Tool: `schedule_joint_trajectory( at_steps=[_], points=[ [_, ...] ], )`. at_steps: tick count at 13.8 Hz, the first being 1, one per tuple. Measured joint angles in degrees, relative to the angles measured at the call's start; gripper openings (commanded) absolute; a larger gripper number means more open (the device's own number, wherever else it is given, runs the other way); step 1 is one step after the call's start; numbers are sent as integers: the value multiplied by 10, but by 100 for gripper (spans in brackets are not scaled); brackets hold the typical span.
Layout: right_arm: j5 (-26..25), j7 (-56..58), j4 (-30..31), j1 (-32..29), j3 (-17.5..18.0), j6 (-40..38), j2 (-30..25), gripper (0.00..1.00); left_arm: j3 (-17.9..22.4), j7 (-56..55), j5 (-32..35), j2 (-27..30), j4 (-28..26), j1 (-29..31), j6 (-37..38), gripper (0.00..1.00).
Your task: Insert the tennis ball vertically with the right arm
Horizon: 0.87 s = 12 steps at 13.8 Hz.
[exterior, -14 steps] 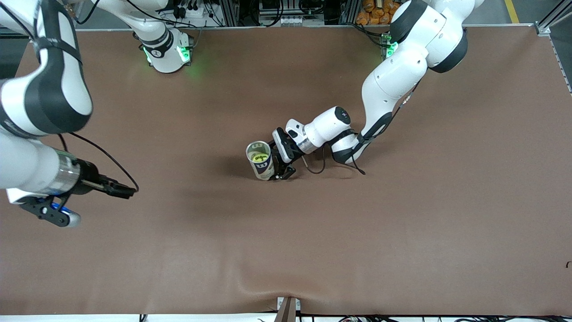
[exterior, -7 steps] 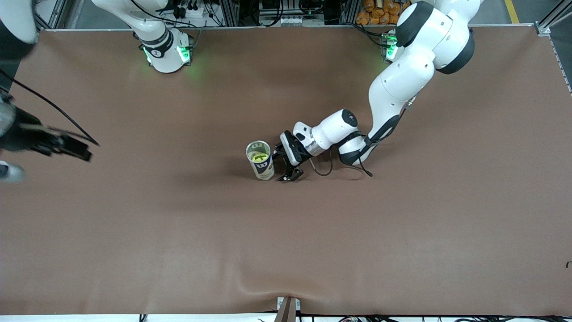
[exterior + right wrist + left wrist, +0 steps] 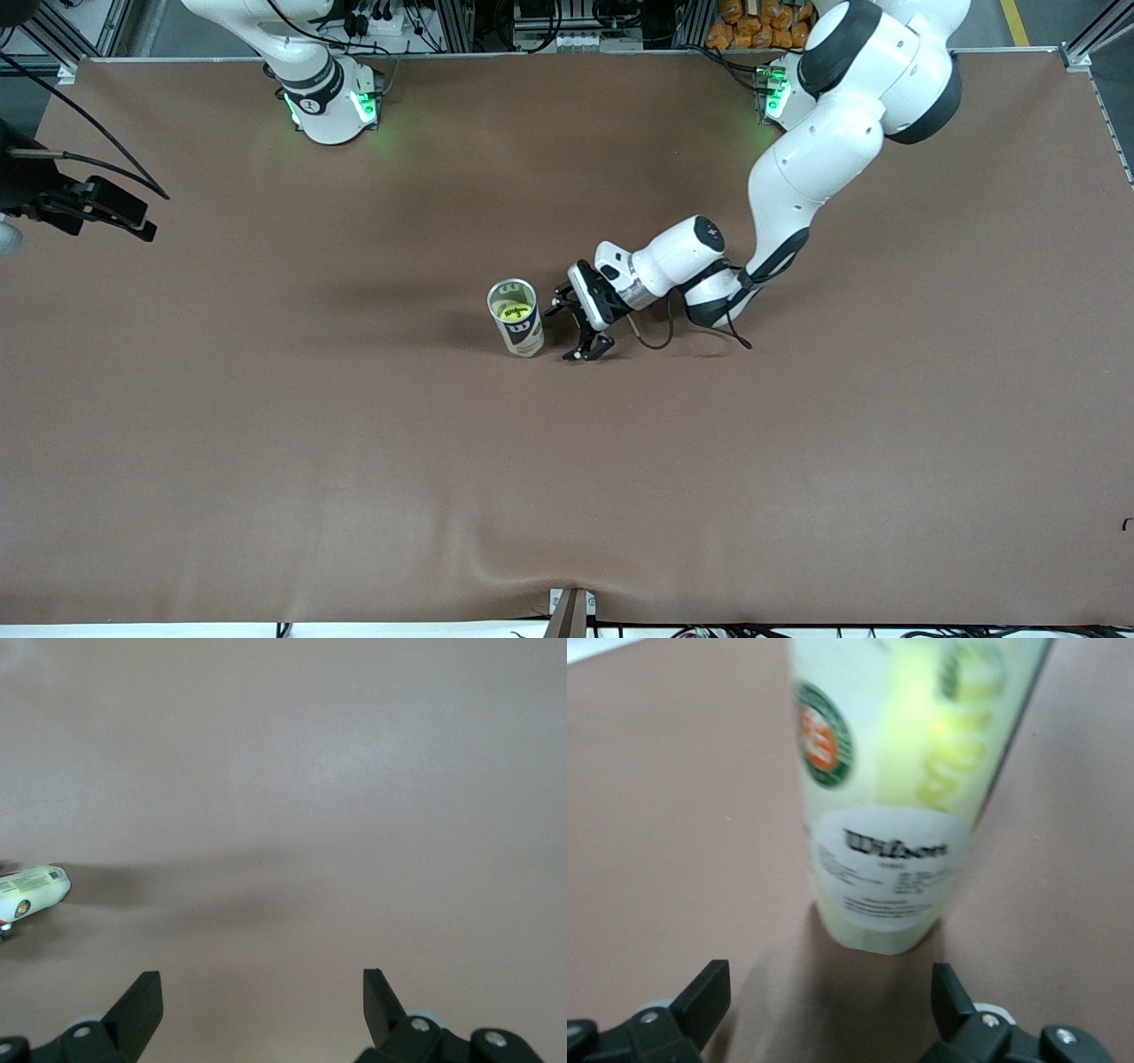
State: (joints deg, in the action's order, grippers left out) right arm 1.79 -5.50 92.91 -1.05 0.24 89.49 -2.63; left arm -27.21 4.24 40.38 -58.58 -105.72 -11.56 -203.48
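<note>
A clear tennis-ball can stands upright in the middle of the table, with the yellow tennis ball inside it. My left gripper is low over the table beside the can, toward the left arm's end, open and apart from it. In the left wrist view the can stands just ahead of the open left gripper, and the ball shows through its wall. My right gripper hangs over the right arm's end of the table. It is open and empty over bare table.
The brown table mat has a raised wrinkle at its edge nearest the front camera. The two arm bases stand along the farthest edge. In the right wrist view the can shows small and far off.
The left gripper has backed away from the can toward the left arm's end. The right arm has swung off toward its end of the table. The can has stayed upright.
</note>
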Motion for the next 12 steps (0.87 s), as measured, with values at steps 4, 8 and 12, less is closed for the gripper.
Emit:
schedule_joint_trajectory(
  at_steps=[4, 8, 12],
  points=[
    [-22, 7, -48, 4, 0, -31, 11, 100, -5, -58, 92, 7, -12, 42, 0, 100],
    [-21, 7, -69, 6, -2, -61, 14, 100, -6, -117, 165, 7, -12, 75, 0, 100],
    [-20, 13, -69, 10, -8, -61, 16, 100, -26, -122, 166, 8, -10, 121, 0, 100]
  ],
)
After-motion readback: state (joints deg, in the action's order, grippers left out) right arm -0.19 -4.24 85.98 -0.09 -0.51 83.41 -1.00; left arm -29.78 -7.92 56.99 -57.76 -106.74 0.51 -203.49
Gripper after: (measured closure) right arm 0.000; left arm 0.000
